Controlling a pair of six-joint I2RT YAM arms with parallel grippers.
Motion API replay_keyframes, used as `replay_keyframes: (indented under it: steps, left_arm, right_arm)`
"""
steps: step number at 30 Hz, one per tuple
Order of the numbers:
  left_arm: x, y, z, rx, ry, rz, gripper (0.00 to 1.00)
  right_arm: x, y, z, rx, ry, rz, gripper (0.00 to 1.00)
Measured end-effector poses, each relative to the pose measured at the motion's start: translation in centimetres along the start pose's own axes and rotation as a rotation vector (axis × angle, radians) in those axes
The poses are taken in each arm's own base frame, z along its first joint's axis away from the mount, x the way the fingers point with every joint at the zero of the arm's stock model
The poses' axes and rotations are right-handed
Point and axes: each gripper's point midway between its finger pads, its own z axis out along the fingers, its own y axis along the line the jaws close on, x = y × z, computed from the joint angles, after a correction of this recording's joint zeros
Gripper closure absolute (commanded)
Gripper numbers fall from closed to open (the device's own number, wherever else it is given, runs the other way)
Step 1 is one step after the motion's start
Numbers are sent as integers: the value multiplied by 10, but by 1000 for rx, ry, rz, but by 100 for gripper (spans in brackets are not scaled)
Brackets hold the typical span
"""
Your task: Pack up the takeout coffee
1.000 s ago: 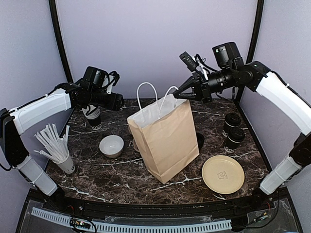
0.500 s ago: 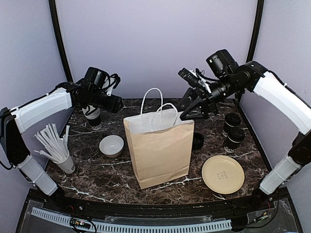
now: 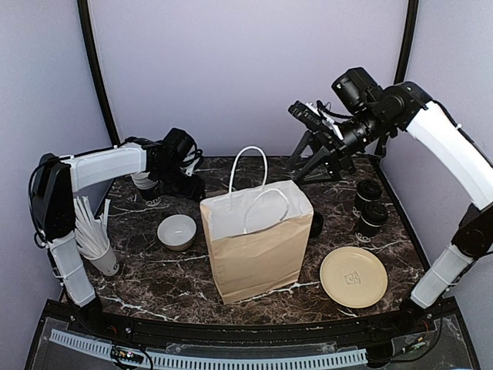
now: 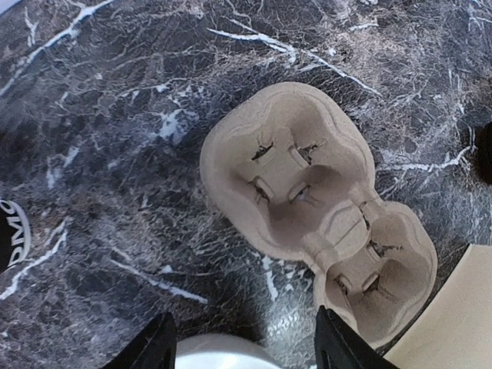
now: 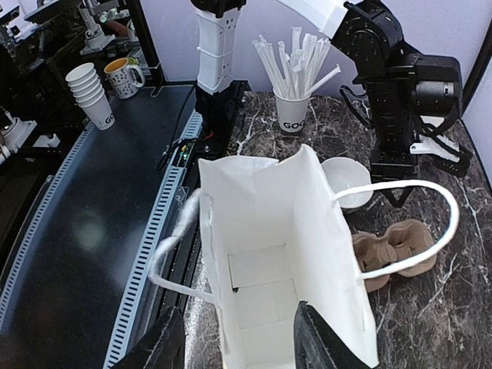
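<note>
Two lidded black coffee cups (image 3: 368,193) (image 3: 372,218) stand side by side at the right. A brown paper bag (image 3: 256,239) stands upright and open at the centre; the right wrist view shows its white inside (image 5: 284,261) empty. My right gripper (image 3: 295,171) (image 5: 242,342) is open and empty, above and behind the bag's mouth. My left gripper (image 3: 194,187) (image 4: 246,350) is open and empty, low over the table behind the bag's left side. A pulp two-cup carrier (image 4: 315,223) (image 5: 396,250) lies just beyond it, empty.
A lidless nested cup stack (image 3: 146,185) stands at the back left. A cup of white straws (image 3: 96,239) is at the left edge, with a white bowl (image 3: 176,231) beside the bag. A beige plate (image 3: 353,276) lies at the front right. Loose black lids (image 3: 316,223) sit behind the bag.
The bag went from tilted to upright and shifted toward the front. My right gripper drew back from its handles. My left gripper moved right and down toward the table.
</note>
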Motion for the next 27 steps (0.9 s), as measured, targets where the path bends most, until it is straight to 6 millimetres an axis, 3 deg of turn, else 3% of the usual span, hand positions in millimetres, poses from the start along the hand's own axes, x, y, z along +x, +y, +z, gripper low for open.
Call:
replay_keyframes:
  steps: [8, 12, 21, 27]
  left_arm:
    - [-9, -3, 68, -3, 99, -84, 32]
    - [-11, 6, 87, -52, 119, -87, 31]
    - [-35, 32, 114, -158, 95, -64, 31]
    - [-36, 64, 114, -228, 105, -86, 31]
  right_arm:
    - [13, -19, 2, 45, 44, 41, 52]
    - [15, -22, 2, 60, 58, 44, 52]
    - [20, -28, 4, 74, 77, 49, 52]
    - [27, -32, 6, 82, 96, 61, 51]
